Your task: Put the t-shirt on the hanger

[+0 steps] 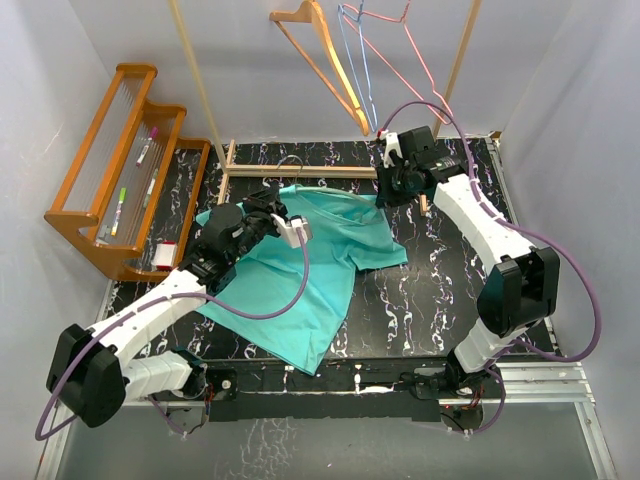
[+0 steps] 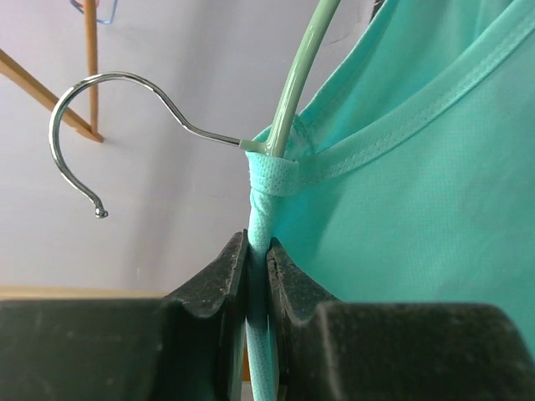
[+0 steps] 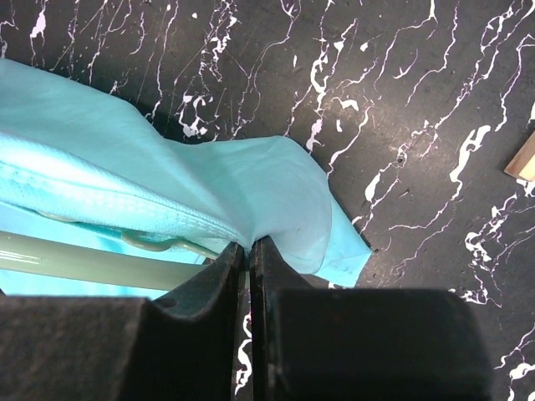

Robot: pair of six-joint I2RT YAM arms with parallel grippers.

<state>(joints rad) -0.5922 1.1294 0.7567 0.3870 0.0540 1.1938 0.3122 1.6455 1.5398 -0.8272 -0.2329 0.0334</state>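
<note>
The teal-green t-shirt (image 1: pixel 310 275) lies spread on the black marbled table, its collar end lifted between my grippers. The mint-green hanger (image 2: pixel 292 83) is inside the neck opening, and its metal hook (image 2: pixel 84 125) sticks out of the collar. My left gripper (image 1: pixel 292 228) is shut (image 2: pixel 258 251) on a cloth-wrapped strip just below the hook; I cannot tell whether the hanger arm is inside it. My right gripper (image 1: pixel 388 188) is shut (image 3: pixel 248 247) on a fold of the t-shirt (image 3: pixel 251 184) near its shoulder. The hanger's bar (image 3: pixel 84 261) runs uncovered beside that cloth.
A wooden rack (image 1: pixel 120 170) with markers stands at the left. An orange wooden hanger (image 1: pixel 325 60) and blue and pink wire hangers (image 1: pixel 385 50) hang from a rail at the back. A wooden base bar (image 1: pixel 300 172) lies behind the shirt. Grey walls enclose the table.
</note>
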